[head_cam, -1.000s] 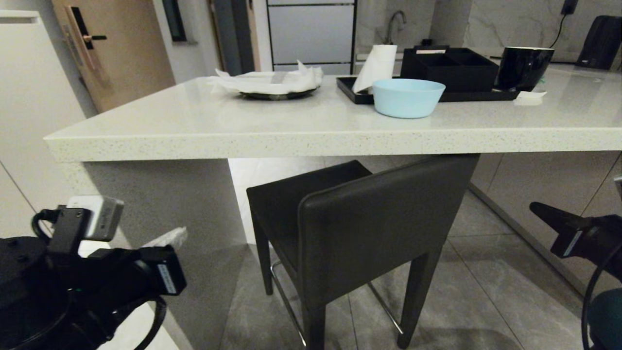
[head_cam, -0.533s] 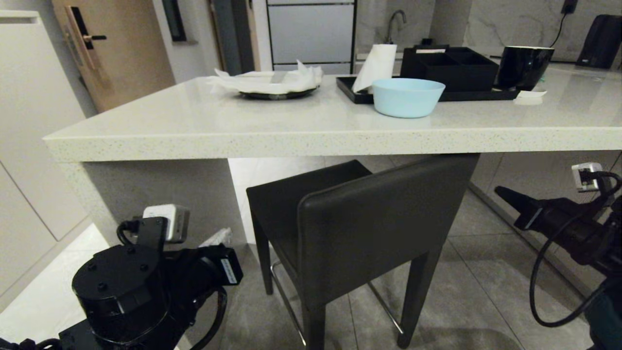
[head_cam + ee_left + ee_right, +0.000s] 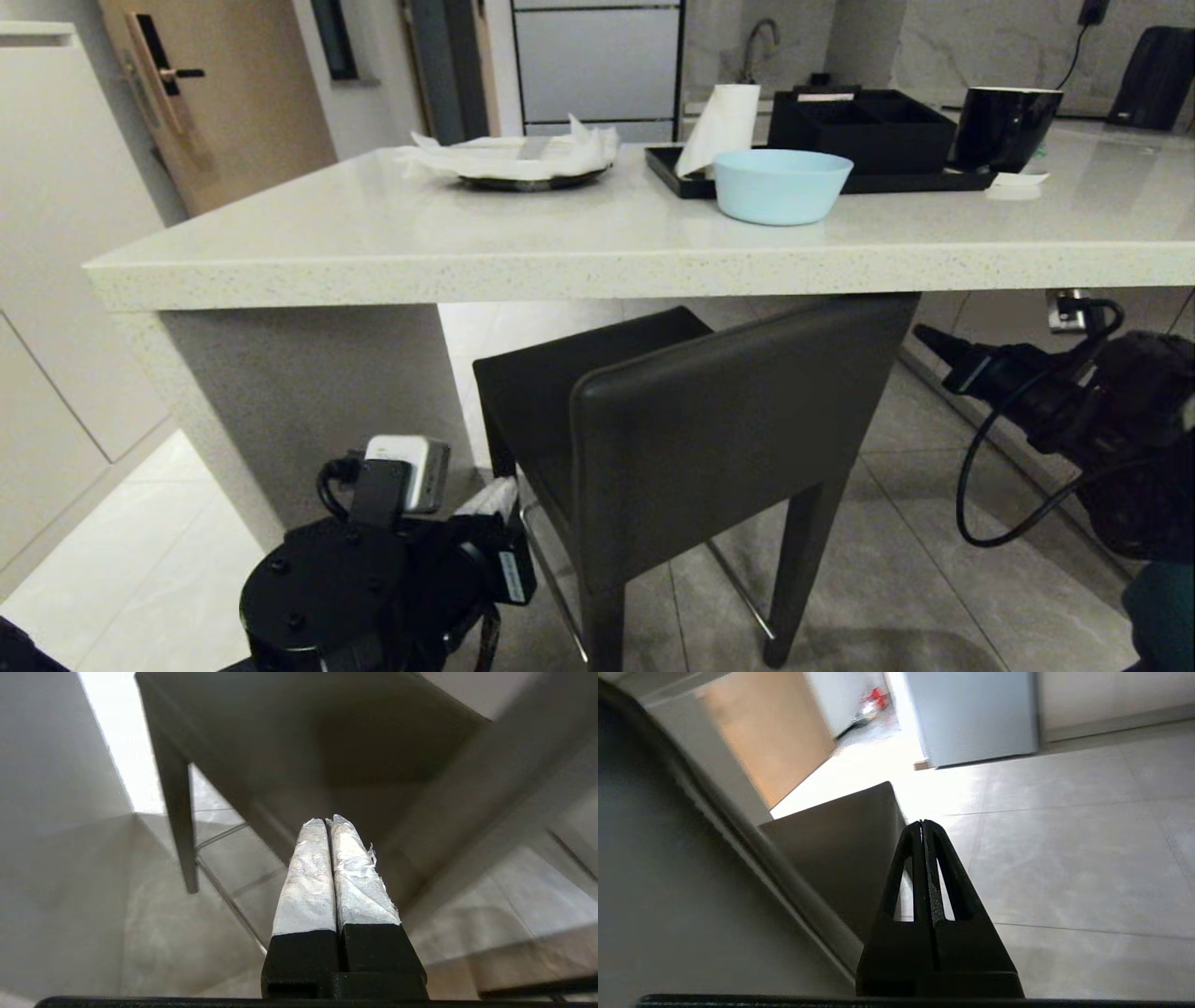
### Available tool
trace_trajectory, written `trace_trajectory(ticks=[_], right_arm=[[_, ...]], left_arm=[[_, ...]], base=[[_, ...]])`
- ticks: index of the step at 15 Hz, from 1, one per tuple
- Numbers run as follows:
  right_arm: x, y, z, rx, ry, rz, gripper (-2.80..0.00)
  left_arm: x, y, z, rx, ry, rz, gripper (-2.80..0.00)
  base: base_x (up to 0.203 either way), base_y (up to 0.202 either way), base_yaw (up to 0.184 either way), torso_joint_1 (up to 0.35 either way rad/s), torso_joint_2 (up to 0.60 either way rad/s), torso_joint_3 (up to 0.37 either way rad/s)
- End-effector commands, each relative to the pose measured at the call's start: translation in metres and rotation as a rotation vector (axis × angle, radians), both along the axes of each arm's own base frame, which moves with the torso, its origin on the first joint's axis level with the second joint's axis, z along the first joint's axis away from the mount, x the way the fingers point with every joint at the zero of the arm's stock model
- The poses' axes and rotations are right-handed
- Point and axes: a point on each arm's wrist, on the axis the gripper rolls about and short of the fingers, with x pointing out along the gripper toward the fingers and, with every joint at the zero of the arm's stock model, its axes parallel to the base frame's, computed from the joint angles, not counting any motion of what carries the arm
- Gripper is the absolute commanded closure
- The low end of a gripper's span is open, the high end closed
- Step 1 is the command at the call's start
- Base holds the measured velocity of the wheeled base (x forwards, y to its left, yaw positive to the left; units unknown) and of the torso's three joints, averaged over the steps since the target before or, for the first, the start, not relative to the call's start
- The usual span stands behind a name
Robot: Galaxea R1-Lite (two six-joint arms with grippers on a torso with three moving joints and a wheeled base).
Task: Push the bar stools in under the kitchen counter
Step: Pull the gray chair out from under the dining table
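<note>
The wrist views show each hand, left hand (image 3: 327,823) and right hand (image 3: 923,823), pressed together.

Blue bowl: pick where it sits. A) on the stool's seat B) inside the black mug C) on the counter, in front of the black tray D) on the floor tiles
C: the blue bowl stands on the counter, just in front of the black tray.
</note>
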Motion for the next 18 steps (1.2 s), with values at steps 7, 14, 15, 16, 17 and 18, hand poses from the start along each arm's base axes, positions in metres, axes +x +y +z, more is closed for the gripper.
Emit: trace_trajectory(ticks=[7, 14, 15, 16, 17, 18], right_arm=[[0.036, 0.014, -0.032, 0.004, 0.021, 0.048, 0.00], [0.053, 0.016, -0.047, 0.007, 0.023, 0.058, 0.00], [0.060, 0.016, -0.047, 0.005, 0.004, 0.053, 0.00], [0.067, 0.016, -0.048, 0.005, -0.013, 0.045, 0.00], [0.073, 0.018, -0.050, 0.005, -0.023, 0.041, 0.00], [0.076, 0.021, -0.053, 0.007, -0.024, 0.042, 0.00]], left_arm=[[0.000, -0.020, -0.028, 0.024, 0.076, -0.033, 0.00], [0.028, -0.023, -0.060, 0.035, 0.120, 0.046, 0.00], [0.028, -0.023, -0.061, 0.037, 0.123, 0.042, 0.00], [0.027, -0.025, -0.060, 0.034, 0.121, 0.037, 0.00], [0.026, -0.026, -0.058, 0.027, 0.115, 0.030, 0.00], [0.027, -0.029, -0.057, 0.016, 0.111, 0.029, 0.00]], base=[[0.000, 0.000, 0.000, 0.000, 0.00, 0.000], [0.000, 0.000, 0.000, 0.000, 0.00, 0.000], [0.000, 0.000, 0.000, 0.000, 0.00, 0.000], [0.000, 0.000, 0.000, 0.000, 0.00, 0.000], [0.000, 0.000, 0.000, 0.000, 0.00, 0.000], [0.000, 0.000, 0.000, 0.000, 0.00, 0.000]])
